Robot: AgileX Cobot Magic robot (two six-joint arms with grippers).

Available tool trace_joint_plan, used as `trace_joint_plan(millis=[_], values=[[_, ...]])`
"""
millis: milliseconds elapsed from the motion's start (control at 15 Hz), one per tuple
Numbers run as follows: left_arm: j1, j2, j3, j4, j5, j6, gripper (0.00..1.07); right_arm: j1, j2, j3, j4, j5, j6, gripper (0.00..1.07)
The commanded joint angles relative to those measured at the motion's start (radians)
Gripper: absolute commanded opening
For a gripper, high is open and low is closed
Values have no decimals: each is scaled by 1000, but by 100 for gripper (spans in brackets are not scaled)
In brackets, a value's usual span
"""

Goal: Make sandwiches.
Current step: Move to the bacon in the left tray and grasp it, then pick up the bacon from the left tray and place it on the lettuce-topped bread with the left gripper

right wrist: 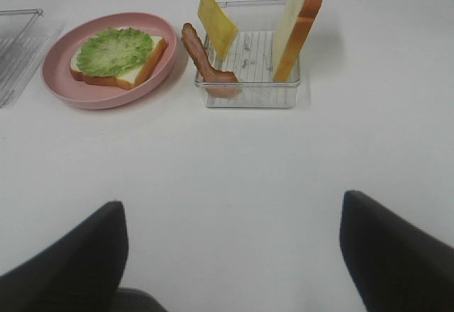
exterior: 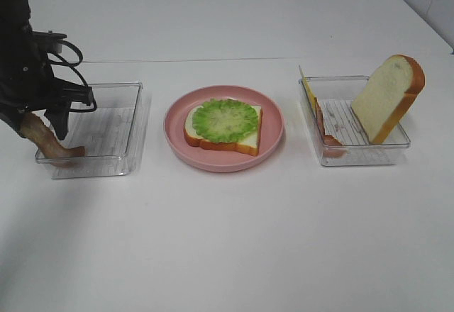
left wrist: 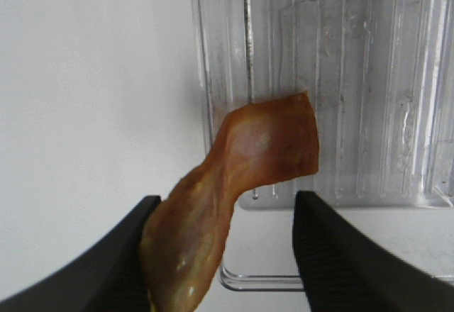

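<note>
1. Exterior high view gives you the white table (exterior: 227, 248), which carries everything.
2. You have two clear plastic trays, well apart: the left tray (exterior: 135, 124) and the right tray (exterior: 386, 152), one on each side of the plate.
3. Between them sits the pink plate (exterior: 177, 131), holding the sandwich begun so far.
4. Your right gripper (right wrist: 230, 202) hangs over bare table, near the right tray. Its fingers are spread wide and it is grasping nothing.
5. Your left gripper (left wrist: 227, 198) is at the outer side of the left tray. Its fingers stand apart.
6. One standing bread slice (exterior: 386, 96) leans tilted in the right tray, its crust against the far right wall.
7. A flat bread slice (exterior: 248, 140) lies on the plate.
8. Ruffled lettuce (exterior: 225, 119) lies on top of that flat slice and covers most of it.
9. A held-side bacon strip (left wrist: 241, 163) sits between the left fingers. It touches only one finger, with a clear gap to the other, so it is not clamped. Its free end is at the middle of the tray's near wall.
10. A second bacon strip (right wrist: 202, 60) leans on the right tray's wall nearest the plate.
11. A thin cheese slice (right wrist: 216, 21) stands tilted just beside that second strip, against the same wall.
</note>
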Motion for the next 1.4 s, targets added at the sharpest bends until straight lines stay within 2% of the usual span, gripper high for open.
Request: trace_joint_plan(millis=[67, 267, 400, 933, 1000, 1067, 1133, 1333, 1400], values=[[1, 0, 9, 3, -2, -6, 40, -3, -13, 2, 2, -9, -5, 77], [1, 0, 9, 3, -2, -6, 10, -3, -13, 2, 2, -9, -5, 77], [1, 0, 9, 3, 2, -6, 0, -3, -13, 2, 2, -9, -5, 77], [1, -58, -14, -35, -4, -2, 0, -3, -13, 2, 3, -9, -5, 77], [1, -70, -61, -119, -6, 41, 0, -3, -13, 2, 3, -9, -5, 77], [1, -70, -74, -146, -8, 63, 0, -3, -13, 2, 3, -9, -5, 77], [0, -70, -96, -217, -16, 107, 0, -3, -13, 2, 3, -9, -5, 77], [-1, -69, -109, -501, -94, 255, 0, -3, -13, 2, 3, -9, -5, 77], [-2, -69, -109, -563, -109, 294, 0, -3, -13, 2, 3, -9, -5, 77]])
